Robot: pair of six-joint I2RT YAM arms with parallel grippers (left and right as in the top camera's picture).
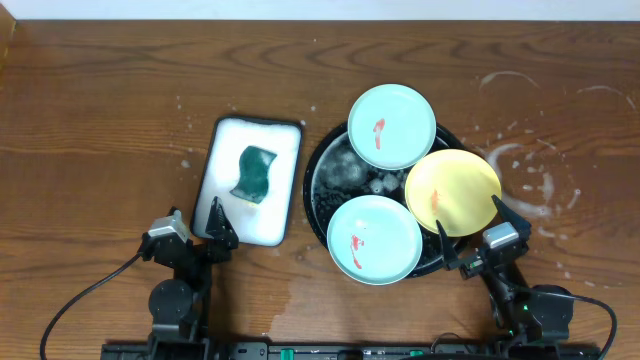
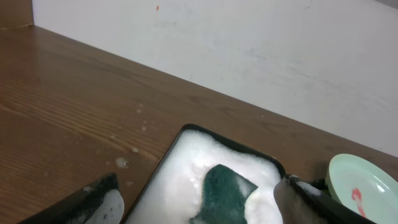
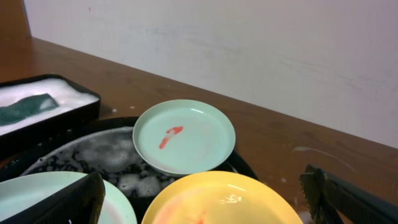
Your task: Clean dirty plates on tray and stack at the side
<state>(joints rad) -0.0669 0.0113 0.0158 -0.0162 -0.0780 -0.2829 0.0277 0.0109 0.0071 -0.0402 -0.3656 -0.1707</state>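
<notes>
We record 3 plates on the black tray (image 1: 318, 195): the far mint plate (image 1: 391, 126) on the back rim, the yellow plate (image 1: 452, 192) at the right, and the near mint plate (image 1: 374, 238) in front, each smeared red. The left jaws, near the white sponge tray (image 1: 280, 205), and the right jaws, beside the yellow plate, stand wide open, empty.

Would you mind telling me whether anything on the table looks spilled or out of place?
Yes: whitish soapy streaks are splashed on the bare tabletop right of the black tray. The far mint plate, the yellow plate and the near mint plate all overhang its rim rather than lying inside.
</notes>
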